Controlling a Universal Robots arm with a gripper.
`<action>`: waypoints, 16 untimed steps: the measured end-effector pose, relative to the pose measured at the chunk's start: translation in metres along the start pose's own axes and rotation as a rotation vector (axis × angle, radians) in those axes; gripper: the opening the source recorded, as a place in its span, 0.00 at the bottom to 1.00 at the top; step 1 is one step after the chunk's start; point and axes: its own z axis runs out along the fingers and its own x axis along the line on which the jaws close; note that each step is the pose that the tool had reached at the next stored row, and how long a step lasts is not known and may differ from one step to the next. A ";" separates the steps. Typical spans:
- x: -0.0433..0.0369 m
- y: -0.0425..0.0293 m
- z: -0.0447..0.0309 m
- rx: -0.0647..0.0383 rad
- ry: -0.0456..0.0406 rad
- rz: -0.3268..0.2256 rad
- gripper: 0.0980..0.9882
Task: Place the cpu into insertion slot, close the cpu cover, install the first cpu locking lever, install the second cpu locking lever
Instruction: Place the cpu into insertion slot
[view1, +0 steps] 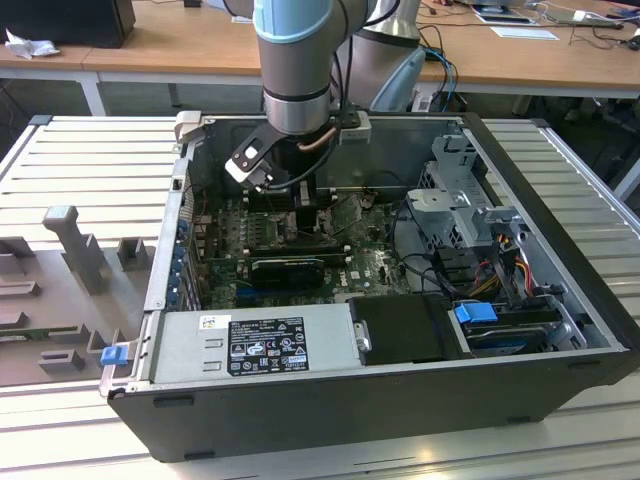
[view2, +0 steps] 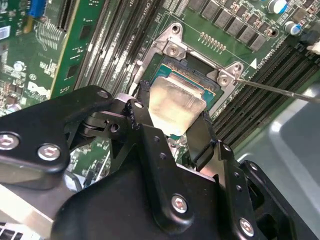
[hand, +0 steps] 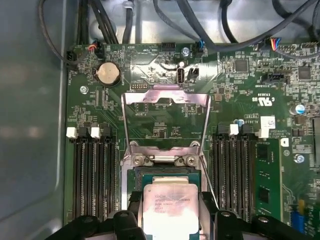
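Claw (view2: 174, 117): clamped on the cpu (hand: 169, 202), gripping two opposite edges.
Cpu: held flat, hovering right over the slot (hand: 162, 174), apparently not seated yet.
Slot from claw: straight below, edges look roughly square to the chip.
Cover (hand: 165, 95): flipped up, standing open beyond the slot.

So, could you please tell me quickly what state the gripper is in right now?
The gripper is closed on the cpu, holding it at the insertion slot.

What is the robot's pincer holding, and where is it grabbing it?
The pincer holds the cpu by two opposite edges, one finger on each side, right at the insertion slot.
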 end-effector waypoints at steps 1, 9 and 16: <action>0.0005 -0.0003 0.0015 0.000 0.0000 0.000 0.49; 0.0061 -0.0008 0.0073 0.001 -0.0008 0.010 0.49; 0.0070 -0.0009 0.0116 0.001 -0.0021 0.020 0.49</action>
